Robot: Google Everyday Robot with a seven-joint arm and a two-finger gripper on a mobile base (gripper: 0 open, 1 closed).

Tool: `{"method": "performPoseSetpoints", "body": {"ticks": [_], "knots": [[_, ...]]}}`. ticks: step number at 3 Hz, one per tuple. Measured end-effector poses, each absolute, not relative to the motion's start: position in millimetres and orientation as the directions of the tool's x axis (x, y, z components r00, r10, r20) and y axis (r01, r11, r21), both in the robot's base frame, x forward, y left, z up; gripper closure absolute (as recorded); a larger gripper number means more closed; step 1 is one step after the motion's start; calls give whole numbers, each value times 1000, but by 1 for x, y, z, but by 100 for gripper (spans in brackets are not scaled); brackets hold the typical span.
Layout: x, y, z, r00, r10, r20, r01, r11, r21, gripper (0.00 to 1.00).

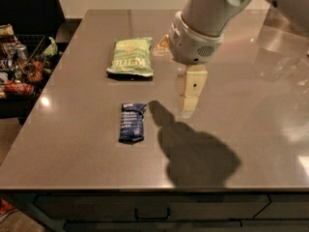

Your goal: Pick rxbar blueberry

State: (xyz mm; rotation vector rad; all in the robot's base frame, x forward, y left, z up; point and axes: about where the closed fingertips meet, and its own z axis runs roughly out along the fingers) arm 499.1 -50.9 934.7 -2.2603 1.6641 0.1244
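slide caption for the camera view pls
Gripper hovers over the table beside the rxbar blueberry, not touching it; green chip bag behind.

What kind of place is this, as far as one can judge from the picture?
Probably a kitchen or break room: a counter with drawers below, a chip bag and an rxbar on it, a full wire basket at the left. The gripper hangs above the counter, right of the rxbar.

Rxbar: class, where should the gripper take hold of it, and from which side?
Across its narrow middle, straight down from above. The rxbar lies flat on the table, long axis running away from the camera, so its two long edges likely offer the best hold. The gripper hangs above the table, right of it in view.
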Motion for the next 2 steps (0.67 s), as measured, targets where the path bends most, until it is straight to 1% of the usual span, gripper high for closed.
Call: {"method": "performPoseSetpoints", "body": {"ticks": [2], "knots": [[489, 15, 890, 484, -844, -230, -875, -470, -116, 0]]}}
